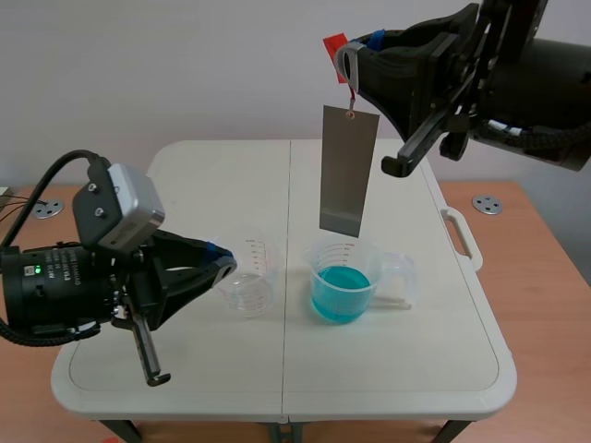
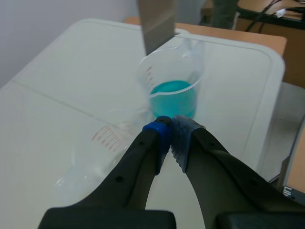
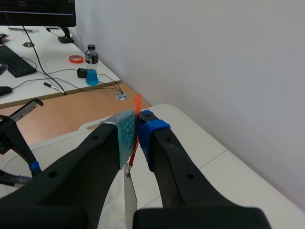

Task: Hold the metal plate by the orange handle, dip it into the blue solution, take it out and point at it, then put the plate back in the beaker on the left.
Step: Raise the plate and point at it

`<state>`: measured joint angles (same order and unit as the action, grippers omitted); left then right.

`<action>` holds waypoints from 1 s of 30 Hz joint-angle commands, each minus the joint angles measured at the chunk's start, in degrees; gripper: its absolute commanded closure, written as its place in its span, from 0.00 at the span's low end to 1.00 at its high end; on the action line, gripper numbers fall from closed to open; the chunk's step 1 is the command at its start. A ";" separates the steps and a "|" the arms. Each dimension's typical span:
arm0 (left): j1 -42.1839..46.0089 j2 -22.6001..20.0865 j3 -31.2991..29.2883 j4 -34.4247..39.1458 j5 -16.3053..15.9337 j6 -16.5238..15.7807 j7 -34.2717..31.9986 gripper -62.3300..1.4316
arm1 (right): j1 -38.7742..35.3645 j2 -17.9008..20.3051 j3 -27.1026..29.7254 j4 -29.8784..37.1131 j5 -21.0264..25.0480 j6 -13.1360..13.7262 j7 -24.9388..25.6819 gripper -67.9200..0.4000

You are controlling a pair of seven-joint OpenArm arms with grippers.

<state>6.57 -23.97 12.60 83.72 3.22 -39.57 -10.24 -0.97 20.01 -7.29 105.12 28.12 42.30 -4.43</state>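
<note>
Scene view shows you the right gripper (image 1: 348, 66) clenched on the thin orange handle (image 1: 334, 43). The flat grey metal plate (image 1: 348, 171) hangs upright just above the clear beaker of blue solution (image 1: 341, 288), not in it. Whether it has been dipped, you cannot tell; it is not yet back in the empty clear beaker (image 1: 249, 274) on the left. The left gripper (image 1: 223, 267), closed on nothing, sits at that beaker's left rim and may crowd the drop-off.

A bottle of blue liquid (image 3: 91, 67) stands beside an orange tape roll (image 3: 76, 59) on a white desk (image 3: 57, 47).
</note>
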 commanded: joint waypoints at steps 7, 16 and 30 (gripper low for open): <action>-4.37 1.90 5.64 0.22 -0.79 6.56 3.41 0.95 | 0.66 0.46 0.39 1.22 1.07 0.42 0.85 0.98; -9.29 3.67 12.79 -2.36 -0.81 11.82 6.64 0.95 | 0.68 0.46 0.39 1.22 1.07 0.42 0.72 0.98; -14.91 8.87 17.00 -10.51 -0.79 16.37 7.13 0.95 | 0.66 0.46 0.39 1.22 1.07 0.42 0.68 0.98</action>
<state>-7.94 -15.33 29.93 72.29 3.03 -23.59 -2.15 -0.97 20.01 -7.29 105.12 28.12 42.30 -4.60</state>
